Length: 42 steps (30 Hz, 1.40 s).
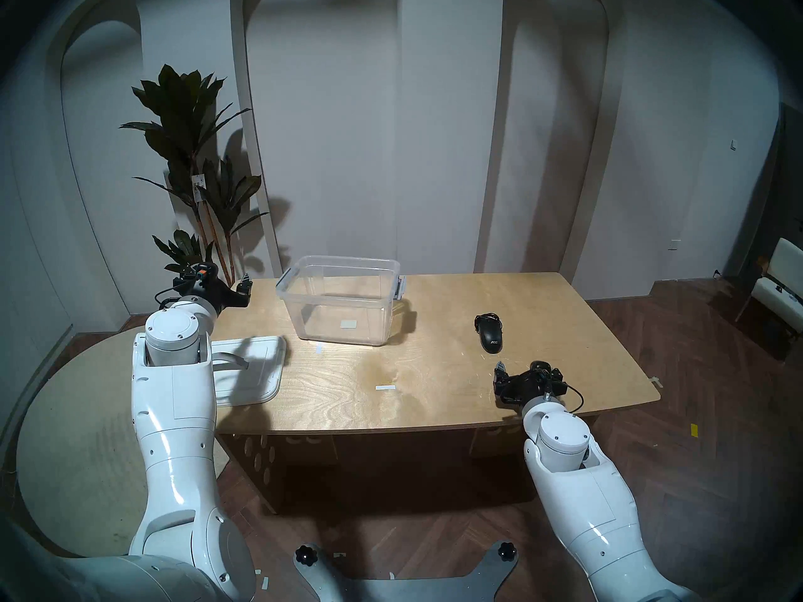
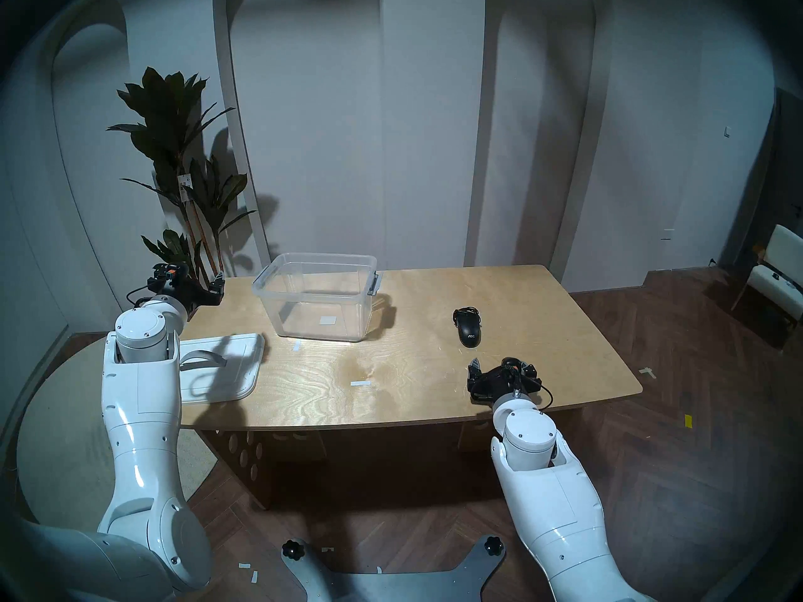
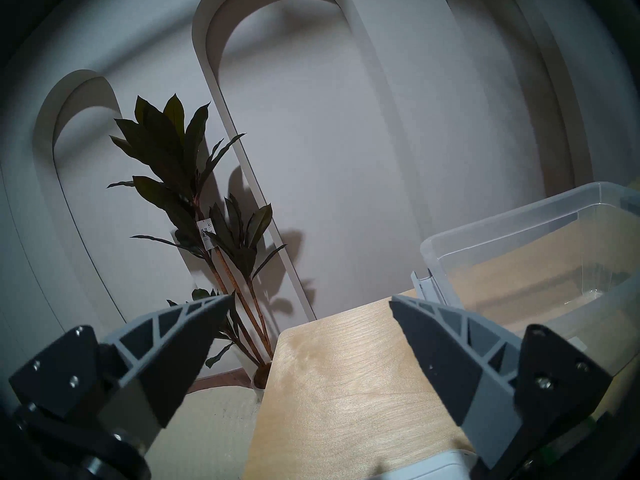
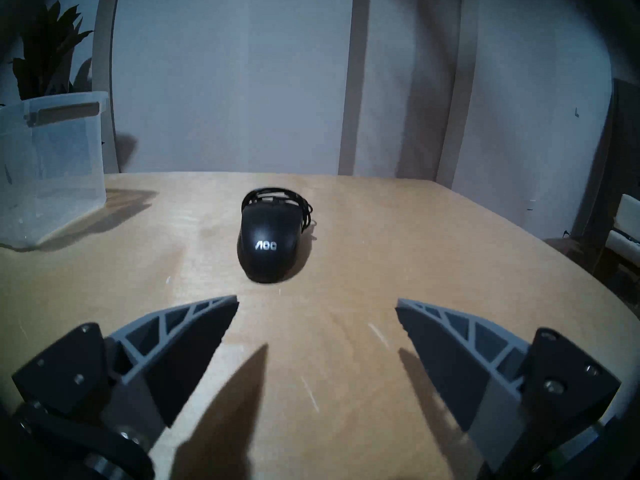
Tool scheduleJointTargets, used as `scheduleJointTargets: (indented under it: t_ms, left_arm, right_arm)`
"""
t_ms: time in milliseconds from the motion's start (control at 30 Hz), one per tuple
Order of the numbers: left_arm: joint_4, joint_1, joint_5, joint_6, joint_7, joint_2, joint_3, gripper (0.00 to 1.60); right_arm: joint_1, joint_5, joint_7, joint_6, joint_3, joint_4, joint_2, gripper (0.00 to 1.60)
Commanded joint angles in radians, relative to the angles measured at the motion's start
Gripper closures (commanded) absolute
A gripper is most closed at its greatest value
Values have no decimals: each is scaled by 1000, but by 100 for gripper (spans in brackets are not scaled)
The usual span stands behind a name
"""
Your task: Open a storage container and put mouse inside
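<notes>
The left gripper [image 3: 310,301] shows two grey fingers [image 3: 180,347] spread wide at the bottom corners, with nothing between them. Between and beyond them lies the pale wooden tabletop [image 3: 346,382], its far corner in view. On the right stands the clear tub [image 3: 519,233], open at the top, a grey latch [image 3: 424,288] on its near side just behind the right finger. A white lid [image 3: 426,467] corner shows at the bottom edge. Beyond the tabletop, a dark-leaved plant [image 3: 194,178] stands against a wall [image 3: 346,140] with arched recesses.
</notes>
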Motion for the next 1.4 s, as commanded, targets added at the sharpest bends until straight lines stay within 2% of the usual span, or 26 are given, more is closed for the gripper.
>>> scheduleJointTargets:
  t_ms: [0, 500, 533, 600, 700, 800, 833, 1067, 1133, 1233, 1367]
  left_arm:
    - [-21, -24, 0, -6, 2, 10, 3, 0]
    - [-20, -21, -10, -5, 10, 16, 10, 0]
    - [-20, -21, -10, -5, 11, 17, 10, 0]
    - [-20, -21, -12, -5, 12, 17, 11, 0]
    - [-19, -20, -13, -5, 13, 19, 13, 0]
    - [-19, -20, -14, -5, 14, 19, 13, 0]
    - [-19, -20, -15, -5, 15, 20, 14, 0]
    - [-19, -19, -19, -4, 18, 23, 17, 0]
    - [-19, -18, -21, -4, 19, 24, 18, 0]
    - [-19, -18, -22, -4, 19, 24, 19, 0]
    - [-18, -17, -24, -4, 21, 26, 21, 0]
  right_arm:
    - [114, 2, 10, 50, -14, 31, -36, 0]
    - [271, -25, 14, 106, -5, 204, -72, 0]
    - [256, -29, 13, 105, 1, 192, -76, 0]
    - [288, -35, 6, 115, -1, 246, -87, 0]
    - [328, -46, 10, 110, -7, 311, -93, 0]
    - [324, -46, 27, 91, -6, 318, -91, 0]
    - [353, -54, 32, 81, -14, 362, -89, 0]
    - [409, -70, 38, 27, -16, 457, -92, 0]
    - [466, -71, 39, 14, -20, 527, -95, 0]
    - [451, -77, 42, 2, -15, 513, -96, 0]
    - [493, -86, 42, -16, -18, 571, -101, 0]
